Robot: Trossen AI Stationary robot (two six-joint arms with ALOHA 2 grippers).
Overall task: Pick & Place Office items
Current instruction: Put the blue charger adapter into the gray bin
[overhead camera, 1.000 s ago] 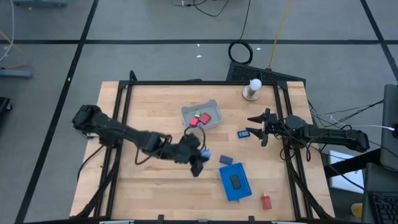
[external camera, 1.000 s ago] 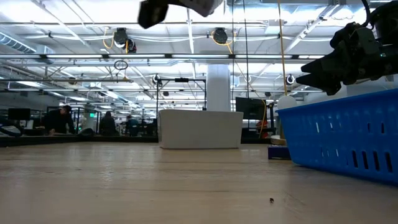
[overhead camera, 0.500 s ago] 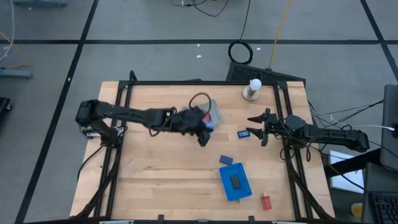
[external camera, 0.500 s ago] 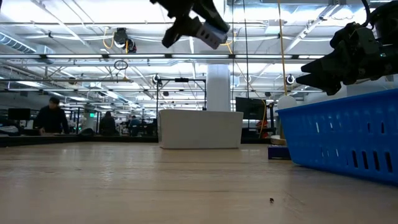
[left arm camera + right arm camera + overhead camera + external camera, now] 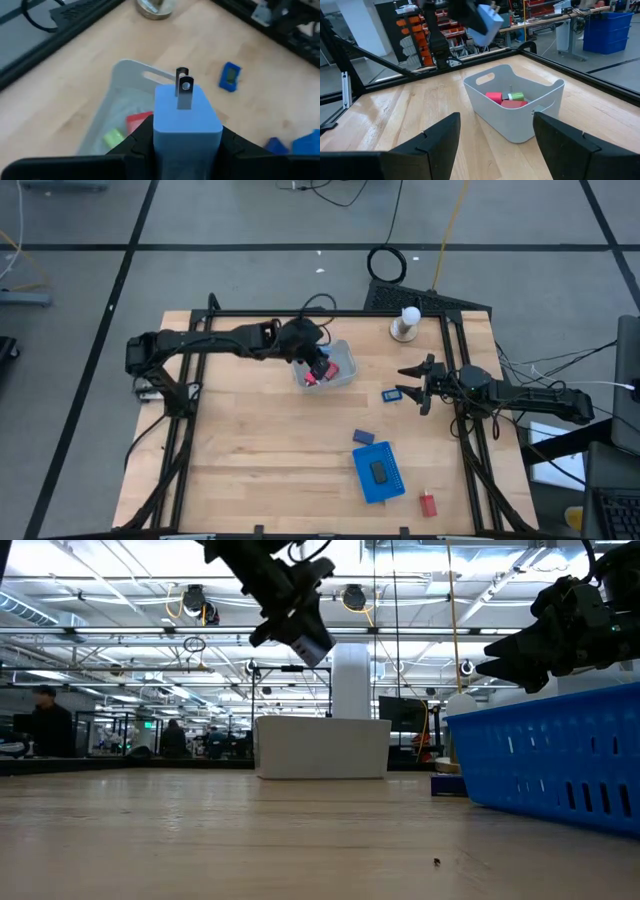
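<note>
Left gripper (image 5: 186,142) clamped on light blue plug adapter (image 5: 186,117), prongs pointing away from wrist. Adapter hangs directly above pale bin (image 5: 327,366), so release path is straight down. Bin already contains red, green pieces. Right gripper (image 5: 407,380) parted, empty, idle beside dark blue block (image 5: 391,394).

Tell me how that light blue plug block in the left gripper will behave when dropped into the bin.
The plug block, held by the left gripper above the bin, looks rigid, so it probably won't flex. Its flat sides suggest it won't roll, though the metal prongs may make it land tilted.
</note>
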